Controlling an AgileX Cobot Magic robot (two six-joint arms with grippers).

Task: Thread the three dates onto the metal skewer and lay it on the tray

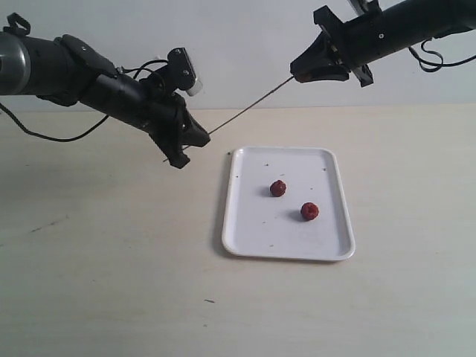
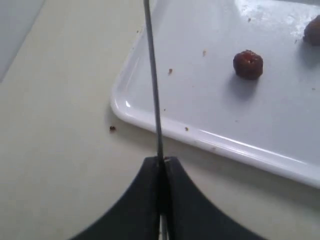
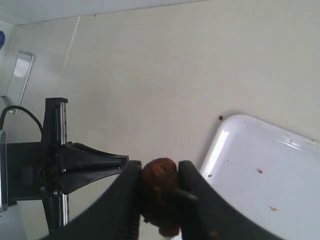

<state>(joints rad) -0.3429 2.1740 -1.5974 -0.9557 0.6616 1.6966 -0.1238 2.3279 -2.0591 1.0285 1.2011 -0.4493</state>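
I hold the stiff, slippery-looking skewer (image 2: 152,75) by its end in the closed left claw (image 2: 161,165), with a soft date (image 3: 160,195) squeezed in the right claw (image 3: 160,170).

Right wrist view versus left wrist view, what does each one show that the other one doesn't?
Only the right wrist view shows the right fingers pinching a date. Only the left wrist view shows the skewer's shaft and two dates lying on the tray. Both show the shut left fingers, a tray corner and the table.
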